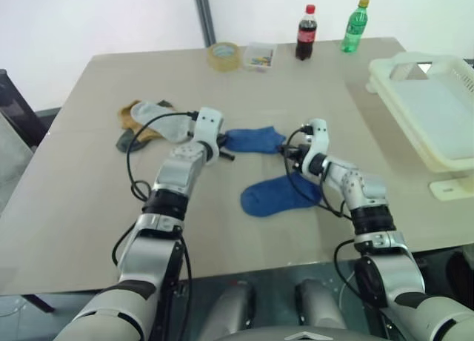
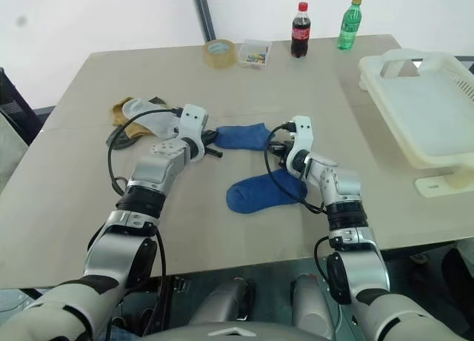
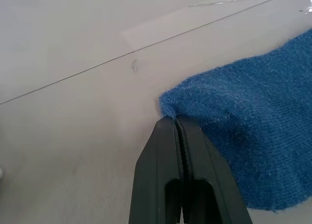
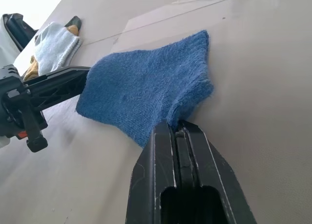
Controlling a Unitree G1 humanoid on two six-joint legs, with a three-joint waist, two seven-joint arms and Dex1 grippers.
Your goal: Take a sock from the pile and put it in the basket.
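Table (image 1: 89, 207) wide, basket (image 1: 444, 159) at right edge waiting, pile (image 1: 144, 118) upper left, and mid-frame a blue sock (image 1: 254, 139) stretched btwn left gripper (image 1: 221, 152) & right gripper (image 1: 290, 154), both clamped on it, prob. for carrying.

Both arms are silver-grey metal segments joined by black bands, with white wrist housings, looping black cables, and slim black two-fingered left gripper (image 3: 176, 122) and right gripper (image 4: 176, 129).
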